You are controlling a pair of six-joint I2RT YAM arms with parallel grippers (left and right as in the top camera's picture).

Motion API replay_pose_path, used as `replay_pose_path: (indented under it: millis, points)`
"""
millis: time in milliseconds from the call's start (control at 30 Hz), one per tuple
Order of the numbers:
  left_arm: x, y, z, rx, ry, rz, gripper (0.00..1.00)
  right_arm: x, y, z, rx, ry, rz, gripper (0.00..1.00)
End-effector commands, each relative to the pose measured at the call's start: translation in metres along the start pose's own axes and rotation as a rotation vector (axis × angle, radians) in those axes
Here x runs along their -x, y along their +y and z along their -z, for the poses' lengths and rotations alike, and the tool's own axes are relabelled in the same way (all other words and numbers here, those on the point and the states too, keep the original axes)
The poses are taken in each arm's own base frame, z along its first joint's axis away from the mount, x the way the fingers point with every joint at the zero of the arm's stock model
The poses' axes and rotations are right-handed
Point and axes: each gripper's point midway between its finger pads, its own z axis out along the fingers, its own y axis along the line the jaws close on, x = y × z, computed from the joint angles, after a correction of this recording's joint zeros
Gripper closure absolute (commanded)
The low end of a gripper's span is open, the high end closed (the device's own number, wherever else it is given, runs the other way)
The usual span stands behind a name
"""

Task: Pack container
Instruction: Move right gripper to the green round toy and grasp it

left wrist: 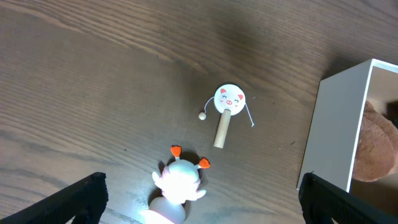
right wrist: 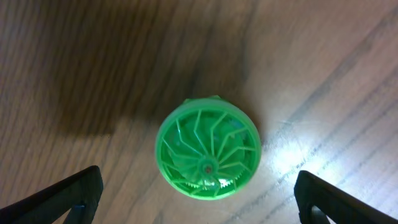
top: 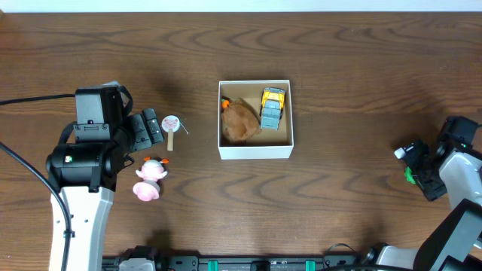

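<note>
Container [top: 254, 153] is sitting mid-worktop [top: 339, 60], open side up, nearer the left arm and well apart from the right one. It's already holding a brown plush [top: 239, 122] and a yellow toy truck [top: 273, 107], side by side.

Three items are lying outside:
- pig-face rattle [left wrist: 229, 99], near the container's left wall
- pink-and-white figure [left wrist: 179, 186], just beside the rattle, toward the front edge
- green spoked wheel [right wrist: 207, 148], far right

Left fingers [left wrist: 84, 198] are spreading wide, gripping nothing, hovering above rattle and figure. Right fingers [right wrist: 71, 193] are gaping too, empty, with the wheel sitting centred between them below.

I'm reading this as mid-pack, pick phase, both arms lining up.

Next move, my guess: right arm is needing a straight descent and a pinch across the wheel's rim. The wheel is flat and low, so fingertips are going close to the wood. Left arm is needing to commit to one target. The rattle handle is looking like the easier grab.
</note>
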Motion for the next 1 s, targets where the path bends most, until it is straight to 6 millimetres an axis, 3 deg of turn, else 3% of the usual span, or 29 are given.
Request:
replay_pose_path:
  millis: [0,967]
  points:
    - [0.006,0.001,0.005,0.003,-0.018,-0.003,0.02,0.002,-0.006,-0.003,-0.02,-0.01,0.018,0.01]
    - [0.006,0.001,0.005,0.003,-0.018,-0.003,0.02,0.004,-0.011,-0.021,-0.025,-0.091,0.013,0.01]
